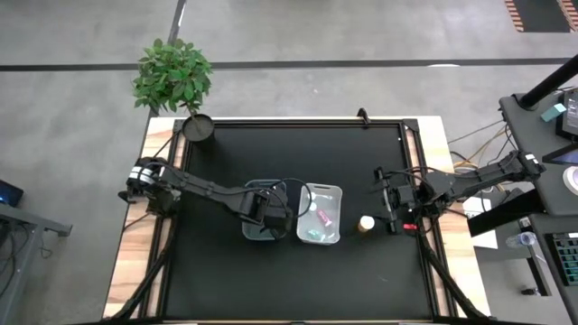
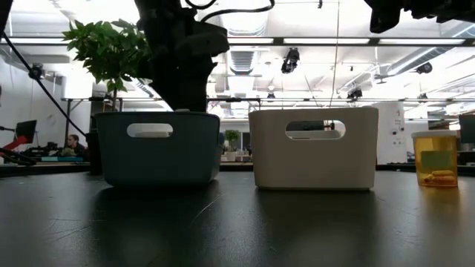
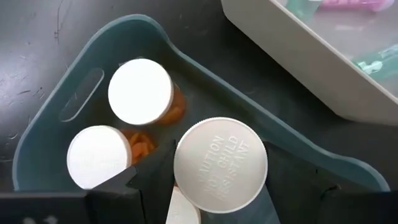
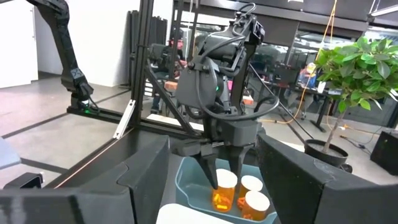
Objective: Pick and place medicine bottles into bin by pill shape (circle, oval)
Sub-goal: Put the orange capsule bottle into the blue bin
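My left gripper (image 1: 268, 209) reaches down into the blue-grey bin (image 1: 253, 186) and is shut on an orange medicine bottle with a white cap (image 3: 220, 163). Three more white-capped orange bottles (image 3: 140, 91) (image 3: 99, 157) stand on the bin's floor beside it. The white bin (image 1: 336, 191) to its right holds a pink bottle (image 1: 325, 215) and a teal one (image 1: 313, 233). One orange bottle (image 1: 366, 224) stands upright on the table right of the white bin. My right gripper (image 1: 390, 206) waits open, raised at the table's right side. My left gripper pinches the bottle at its cap end (image 4: 225, 180) between its two fingers (image 4: 210, 169), one on either side. The fingers come from above, slanting down. The bottle stays upright inside the blue-grey bin; the bin wall hides whether its base touches the floor.
A black plant pot (image 1: 198, 128) with a green plant stands at the table's far left corner. The two bins sit side by side in the middle of the black table top (image 1: 271, 280). Metal frame rails run along the table's left and right edges.
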`<action>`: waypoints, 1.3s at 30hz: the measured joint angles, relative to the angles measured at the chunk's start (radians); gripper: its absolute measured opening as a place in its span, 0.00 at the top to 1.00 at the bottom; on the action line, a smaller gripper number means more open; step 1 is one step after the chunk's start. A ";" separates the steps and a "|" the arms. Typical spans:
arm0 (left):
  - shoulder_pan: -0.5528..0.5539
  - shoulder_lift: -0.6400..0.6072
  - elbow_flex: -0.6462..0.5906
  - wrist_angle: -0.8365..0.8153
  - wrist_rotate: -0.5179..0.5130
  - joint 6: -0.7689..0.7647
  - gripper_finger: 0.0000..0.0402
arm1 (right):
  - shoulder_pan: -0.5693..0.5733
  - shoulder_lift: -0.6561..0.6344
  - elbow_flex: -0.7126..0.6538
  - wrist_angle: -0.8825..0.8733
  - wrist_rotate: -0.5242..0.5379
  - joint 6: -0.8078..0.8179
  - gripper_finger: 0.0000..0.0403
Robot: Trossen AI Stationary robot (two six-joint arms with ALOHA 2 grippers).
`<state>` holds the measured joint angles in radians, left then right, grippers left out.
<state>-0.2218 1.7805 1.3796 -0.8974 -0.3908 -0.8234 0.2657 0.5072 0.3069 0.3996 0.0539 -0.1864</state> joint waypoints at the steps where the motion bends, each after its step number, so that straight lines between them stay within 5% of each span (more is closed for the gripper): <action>1: 0.000 0.000 0.000 0.000 0.000 0.000 0.49 | 0.000 0.000 0.000 0.000 0.000 0.000 0.43; 31: 0.000 0.000 0.000 0.000 -0.002 0.025 0.49 | 0.000 0.000 0.000 -0.001 0.000 0.000 0.43; 39: 0.000 0.000 0.000 -0.001 -0.003 0.021 0.39 | 0.000 0.000 0.000 -0.002 0.000 0.000 0.43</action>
<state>-0.2215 1.7805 1.3792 -0.8982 -0.3935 -0.8028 0.2657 0.5072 0.3069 0.3977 0.0536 -0.1860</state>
